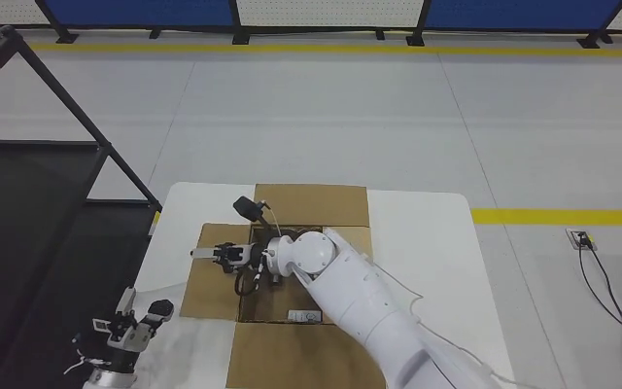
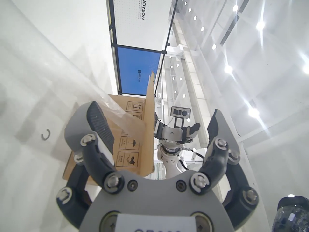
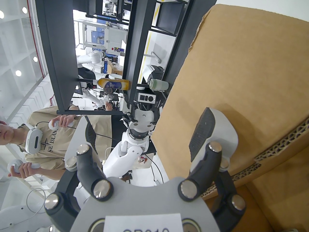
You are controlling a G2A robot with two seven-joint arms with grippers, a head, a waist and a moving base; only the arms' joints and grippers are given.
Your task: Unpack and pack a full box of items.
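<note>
Box: the cardboard box (image 1: 311, 204) stands mid-frame in the top view on the white table (image 1: 428, 253), with its flaps spread outward.
Contents: one pale item (image 1: 304, 316) lies on the box floor toward the lower edge. The rest of the inside is dark or covered by the arm.
Right gripper: the right gripper (image 1: 206, 253) sits left of centre in the top view, over the box's left flap (image 1: 209, 287). Its jaws are spread and hold nothing.
Flap contact: in the right wrist view one finger (image 3: 202, 131) stands just in front of the cardboard. I cannot tell whether it is touching.
Left gripper: the left gripper (image 1: 131, 321) is in the lower left corner of the top view, near the table's corner and well apart from the box. It is released and empty.
Clear film: a clear film (image 2: 113, 108) lies close by one of the left gripper's fingers.
Step, as I judge it: the work is on the flap and unpacking is well along.
Risk – flap: jaws closing on the corrugated edge could crease or tear it.
Risk – box: a sideways push on the flap could slide the whole box toward the table's left edge, since nothing steadies it.
Risk – film: the film could snag the left fingers if that arm rises toward the box.
Risk – reach: the right arm covers much of the opening in the top view, so a grab inside could miss or knock the pale item.
</note>
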